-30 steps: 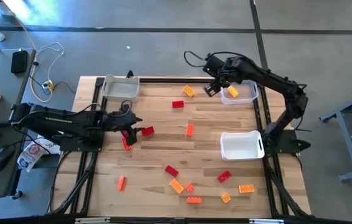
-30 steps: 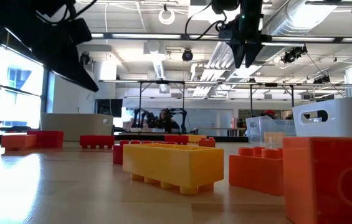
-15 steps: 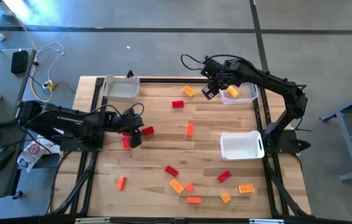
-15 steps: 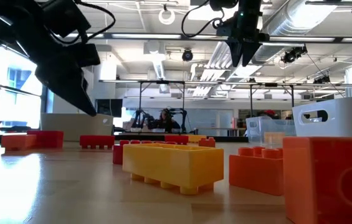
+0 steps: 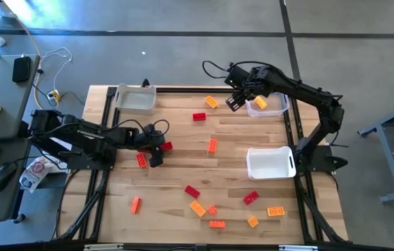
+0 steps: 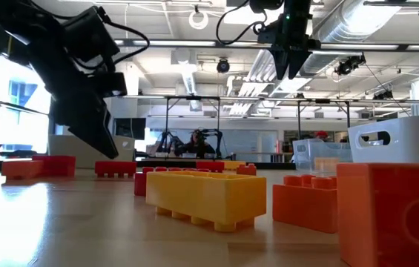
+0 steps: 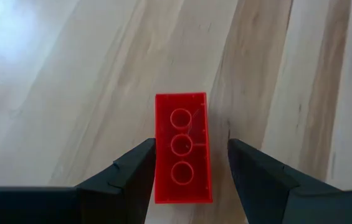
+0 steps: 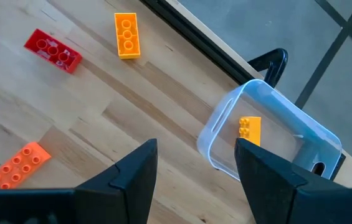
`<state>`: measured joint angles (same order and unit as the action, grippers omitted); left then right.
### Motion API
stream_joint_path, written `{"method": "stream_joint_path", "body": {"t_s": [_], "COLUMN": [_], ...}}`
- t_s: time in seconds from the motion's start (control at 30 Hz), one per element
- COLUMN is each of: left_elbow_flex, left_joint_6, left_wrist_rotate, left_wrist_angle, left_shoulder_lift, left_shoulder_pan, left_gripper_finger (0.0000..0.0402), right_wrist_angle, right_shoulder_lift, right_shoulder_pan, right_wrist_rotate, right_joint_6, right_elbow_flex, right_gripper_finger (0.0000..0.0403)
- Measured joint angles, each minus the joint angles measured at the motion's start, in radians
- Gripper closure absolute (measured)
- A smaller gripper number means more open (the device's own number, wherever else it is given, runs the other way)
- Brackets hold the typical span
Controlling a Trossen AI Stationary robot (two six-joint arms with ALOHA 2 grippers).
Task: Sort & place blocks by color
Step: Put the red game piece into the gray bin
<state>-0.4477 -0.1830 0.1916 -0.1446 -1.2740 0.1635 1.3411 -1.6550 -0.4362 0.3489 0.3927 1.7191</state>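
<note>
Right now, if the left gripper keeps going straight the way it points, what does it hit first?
Most likely the red block: the left gripper is open, pointing down at it, fingers either side. The left wrist view shows only table beyond it; the remaining gap is unclear.

My left arm lies low and stretched out across the left side of the table. Its wrist bends down, so my left gripper (image 5: 156, 155) points at the table top. Its two dark fingers (image 7: 126, 177) stand apart, with a clear gap between them. My right arm reaches from the right edge toward the far side. My right gripper (image 5: 235, 102) hangs high above the table, fingers (image 8: 132, 171) also spread.
</note>
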Motion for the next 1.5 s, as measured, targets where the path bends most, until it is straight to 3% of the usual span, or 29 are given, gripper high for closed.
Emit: {"method": "stream_joint_path", "body": {"t_s": [0.6,0.8,1.0,1.23,1.5], "left_elbow_flex": [-0.002,-0.001,-0.001,0.001,0.001], "left_joint_6": [-0.001,0.003,0.003,0.020,0.015], "left_wrist_rotate": [0.072,0.075,0.082,0.092,0.109], "left_wrist_angle": [0.068,0.097,0.100,0.107,0.107], "left_shoulder_lift": [-0.147,-0.153,-0.153,-0.146,-0.029], "left_shoulder_pan": [0.000,0.000,0.000,0.002,0.032], "left_gripper_finger": [0.0218,0.0271,0.0338,0.0338,0.0337], "right_wrist_angle": [0.000,0.000,-0.004,-0.031,-0.096], "right_shoulder_lift": [0.000,-0.001,-0.001,-0.001,-0.001], "right_shoulder_pan": [0.000,0.012,0.075,0.178,0.295], "right_wrist_rotate": [0.000,-0.026,-0.072,-0.119,-0.119], "right_joint_6": [0.000,0.016,0.018,0.007,-0.068], "right_elbow_flex": [0.000,0.000,0.000,0.000,0.000], "right_gripper_finger": [0.0201,0.0201,0.0201,0.0201,0.0201]}}
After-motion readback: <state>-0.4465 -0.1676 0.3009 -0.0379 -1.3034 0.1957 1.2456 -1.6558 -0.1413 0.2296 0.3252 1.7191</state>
